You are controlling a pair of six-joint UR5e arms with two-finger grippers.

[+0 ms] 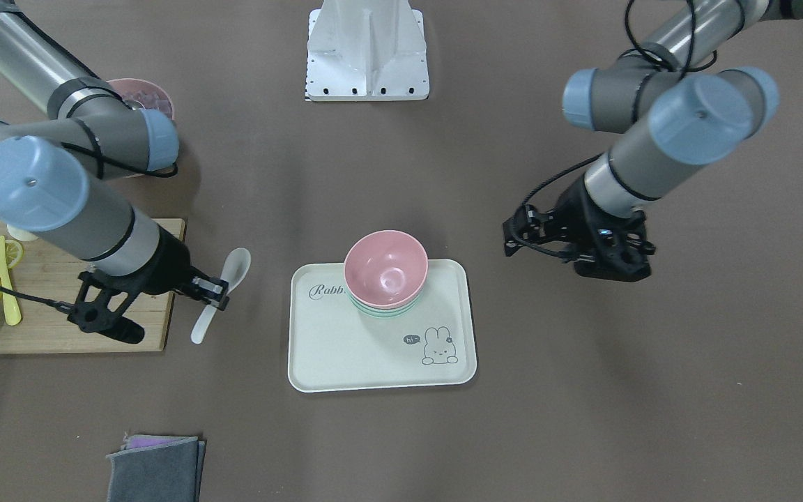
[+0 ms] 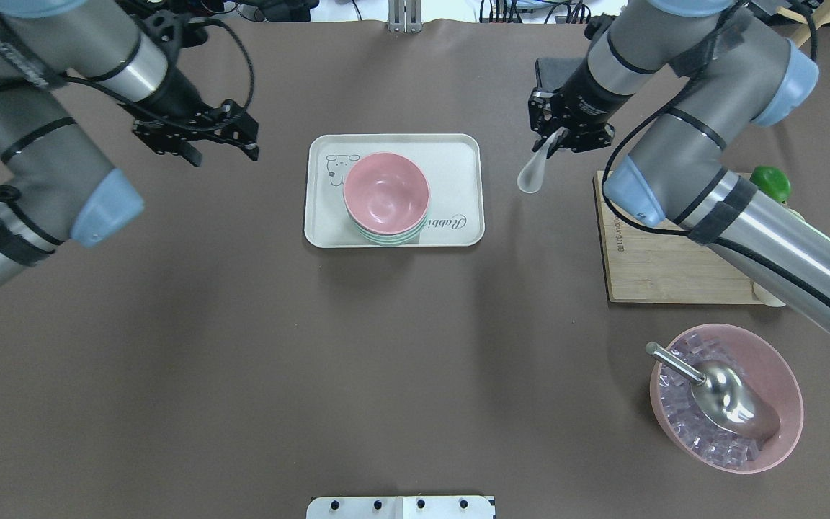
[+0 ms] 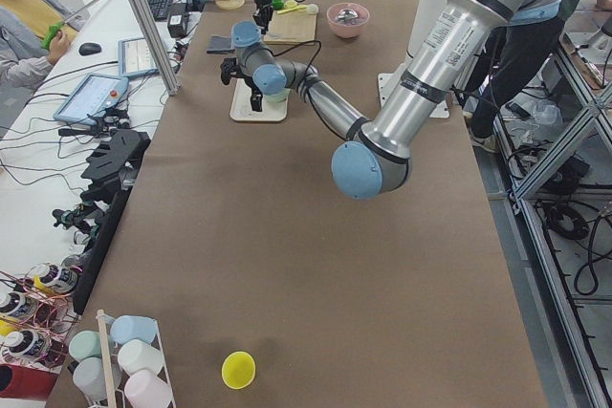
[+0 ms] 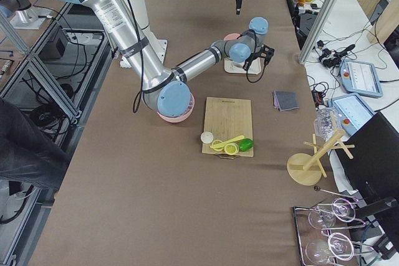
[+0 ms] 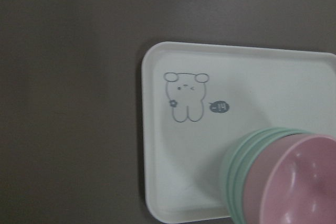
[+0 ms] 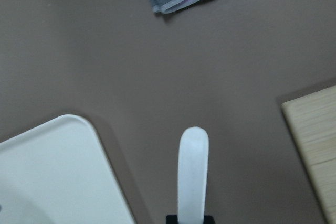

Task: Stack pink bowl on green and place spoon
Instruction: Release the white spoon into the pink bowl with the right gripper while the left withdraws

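Overhead exterior — spoon (image 2: 532,173) between tray (image 2: 460,148) and cutting board (image 2: 653,268), touching neither.

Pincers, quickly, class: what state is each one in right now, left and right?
Left pincer: open, holding nothing.
Right pincer: closed, holding the white spoon by its handle.

Glossy pink bowl (image 1: 385,268), matt plastic tray (image 1: 346,352), bare wooden board (image 2: 663,267), shiny metal scoop (image 2: 730,401)

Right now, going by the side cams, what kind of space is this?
Most likely a robotics lab bench: a teach pendant, a seated operator, aluminium framing, and staged kitchen props like the tray and cutting board.
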